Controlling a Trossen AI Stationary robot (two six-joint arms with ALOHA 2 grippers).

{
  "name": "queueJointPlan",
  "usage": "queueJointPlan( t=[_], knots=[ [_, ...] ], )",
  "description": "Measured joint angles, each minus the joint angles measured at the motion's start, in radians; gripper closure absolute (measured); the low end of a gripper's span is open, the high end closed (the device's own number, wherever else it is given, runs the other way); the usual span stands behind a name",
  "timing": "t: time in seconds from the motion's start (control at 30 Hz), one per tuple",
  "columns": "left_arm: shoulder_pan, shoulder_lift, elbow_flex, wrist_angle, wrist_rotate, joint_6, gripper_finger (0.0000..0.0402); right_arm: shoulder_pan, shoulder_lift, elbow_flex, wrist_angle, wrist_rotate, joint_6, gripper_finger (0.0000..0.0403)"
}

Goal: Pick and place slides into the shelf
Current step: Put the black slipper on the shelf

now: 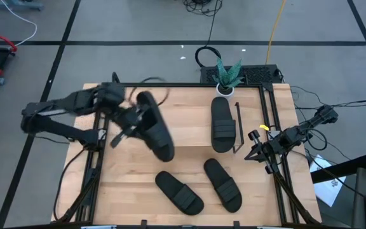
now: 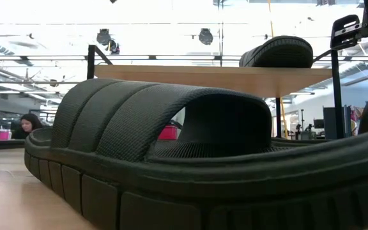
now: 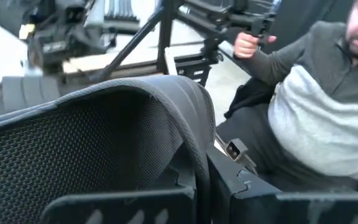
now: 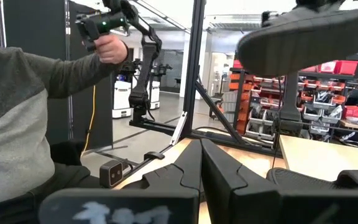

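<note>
Left pincer point(image 1: 121, 127) grips black ribbed slide point(image 1: 155, 127).

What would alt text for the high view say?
Top-down: the left gripper holds one black slide above the wooden table. Another slide lies on the shelf at the back, two more on the front of the table; the right gripper waits at the right edge.

Grey floor point(image 1: 138, 19) crossed by dark lines, strewn with cables point(image 1: 275, 25). Red storage racks point(image 4: 253, 102) beyond, black lamps point(image 2: 204, 36) hanging overhead. Seated nearby, a person in a grey sweater point(image 3: 319, 118).
</note>
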Motion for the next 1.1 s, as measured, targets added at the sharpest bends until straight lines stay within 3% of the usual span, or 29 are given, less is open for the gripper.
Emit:
queueJointPlan(
  t=[0.17,0.37,0.73,1.1],
  knots=[
    [0.113,0.217,0.176,-0.126,0.168,-0.001,0.0396,0.000,0.000,0.000,0.000,0.000,0.000,0.0403],
    [0.162,0.424,0.303,-0.274,0.330,0.058,0.0396,0.000,0.000,0.000,0.000,0.000,0.000,0.0403],
    [0.172,0.748,0.655,-0.647,0.280,0.297,0.0396,0.000,0.000,0.000,-0.001,0.000,-0.019,0.0403],
    [0.174,0.948,0.895,-0.730,0.224,0.376,0.0396,0.000,0.000,0.000,-0.001,0.000,-0.021,0.0403]
  ],
)
